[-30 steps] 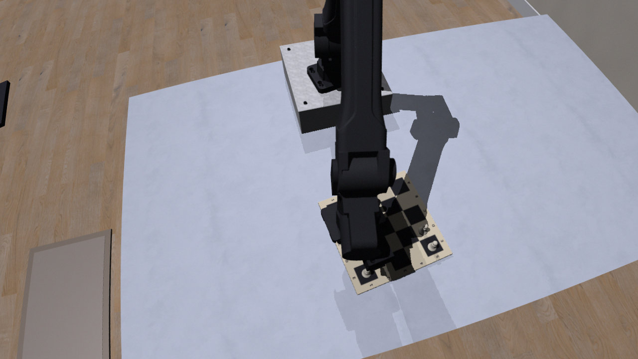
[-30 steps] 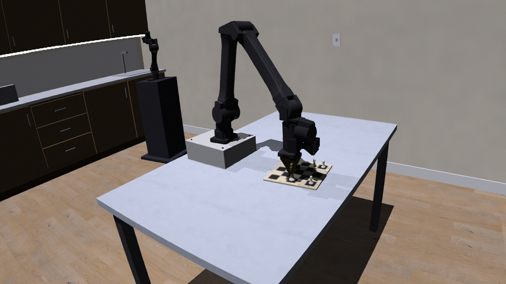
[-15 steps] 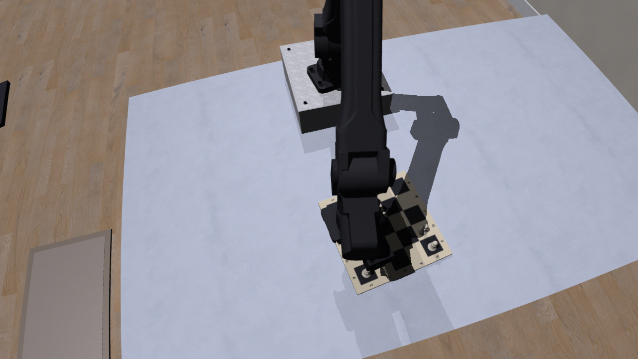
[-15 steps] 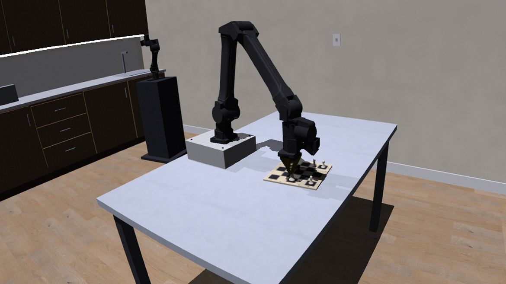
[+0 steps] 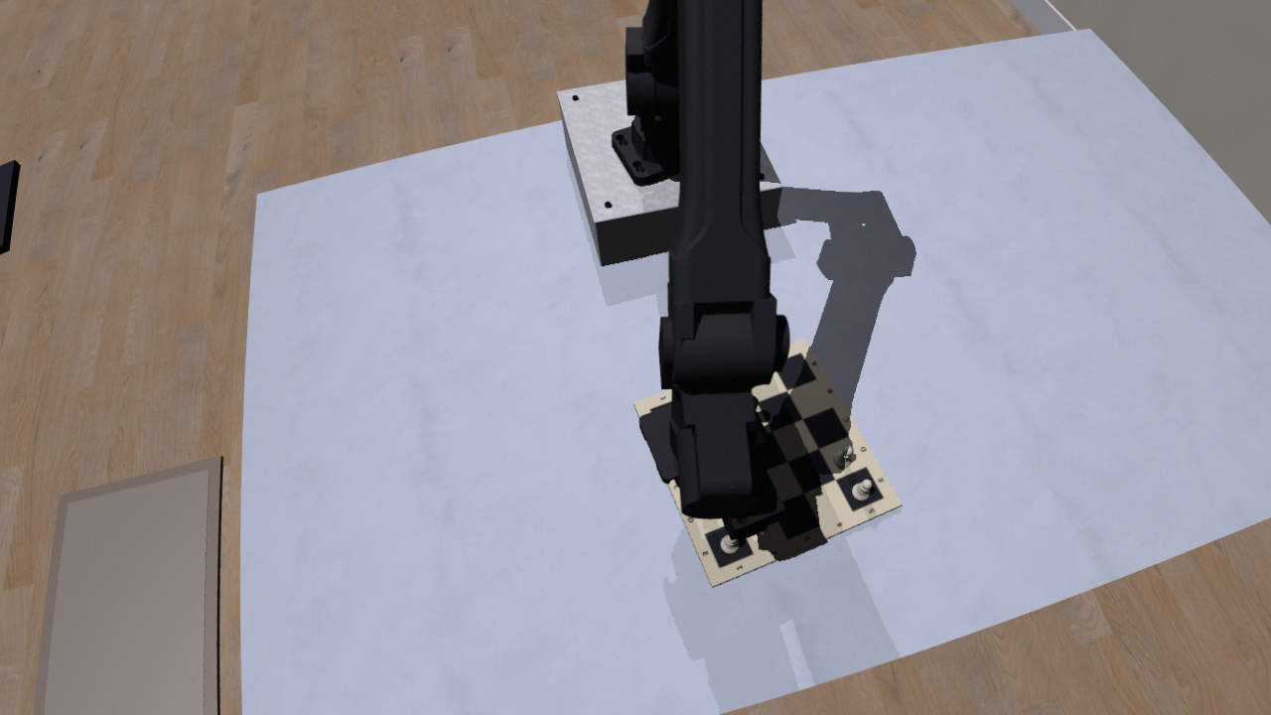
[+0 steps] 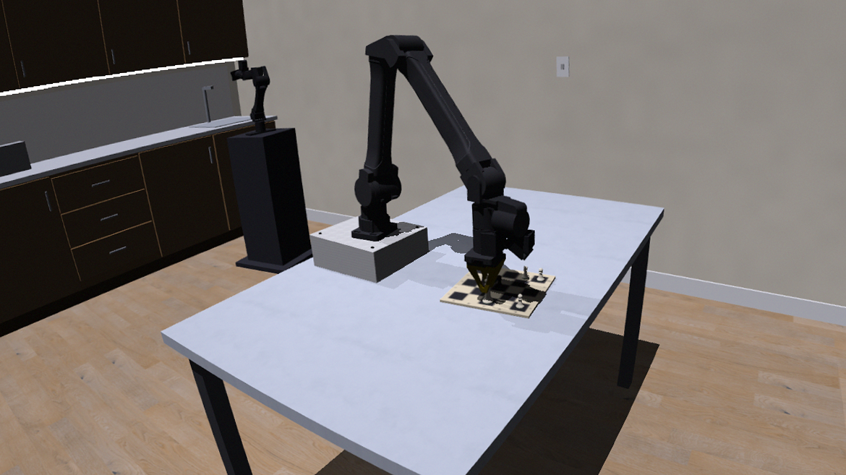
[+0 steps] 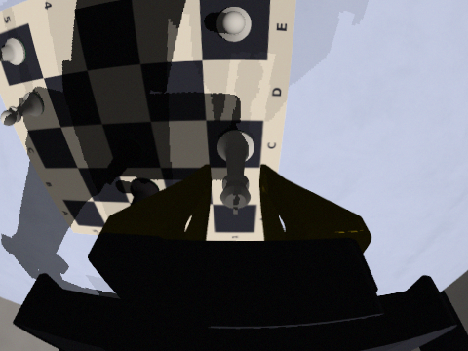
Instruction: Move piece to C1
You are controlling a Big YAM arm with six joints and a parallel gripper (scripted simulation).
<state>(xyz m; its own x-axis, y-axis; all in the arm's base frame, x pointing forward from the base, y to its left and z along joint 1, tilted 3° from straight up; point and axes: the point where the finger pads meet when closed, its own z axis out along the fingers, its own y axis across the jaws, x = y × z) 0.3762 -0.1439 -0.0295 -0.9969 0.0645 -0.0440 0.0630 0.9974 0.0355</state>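
The jaws stand partly open around the king (image 7: 234,152) on C1, gripping nothing.

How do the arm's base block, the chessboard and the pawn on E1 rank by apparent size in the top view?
1. Base block, though the arm covers part of it.
2. Chessboard, close behind; also partly hidden, and nearer the lens, so this order is unsure.
3. Pawn on E1, clearly the smallest.

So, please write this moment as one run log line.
black claw: open, either side of piece, not gripping | pale chess piece: standing on dark square C1
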